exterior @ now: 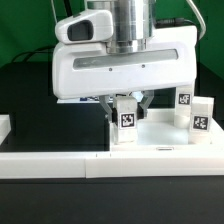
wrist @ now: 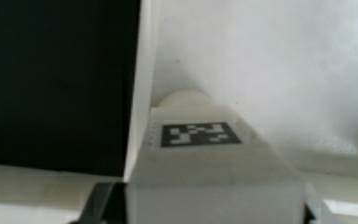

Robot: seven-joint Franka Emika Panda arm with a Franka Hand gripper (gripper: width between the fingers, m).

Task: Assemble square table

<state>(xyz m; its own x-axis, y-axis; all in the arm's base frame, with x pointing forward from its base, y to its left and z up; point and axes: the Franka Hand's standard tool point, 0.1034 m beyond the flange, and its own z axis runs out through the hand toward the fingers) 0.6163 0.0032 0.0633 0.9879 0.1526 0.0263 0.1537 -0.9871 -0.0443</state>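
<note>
A white leg peg (exterior: 127,128) with a black-white tag stands upright on the white square table panel (exterior: 160,137). My gripper (exterior: 127,107) comes down over it from above, and its dark fingers (exterior: 111,106) flank the peg's upper part. In the wrist view the same leg peg (wrist: 201,150) fills the space between the fingers (wrist: 105,200) and touches them on both sides. The gripper (wrist: 202,208) is shut on it. The panel (wrist: 291,70) shows pale behind the peg.
Two more tagged leg pegs (exterior: 185,101) (exterior: 201,118) stand on the exterior view's right. A long white bar (exterior: 60,162) edges the black surface (exterior: 25,95) at the front, and a white piece (exterior: 4,126) sits at the left edge. A green backdrop lies behind.
</note>
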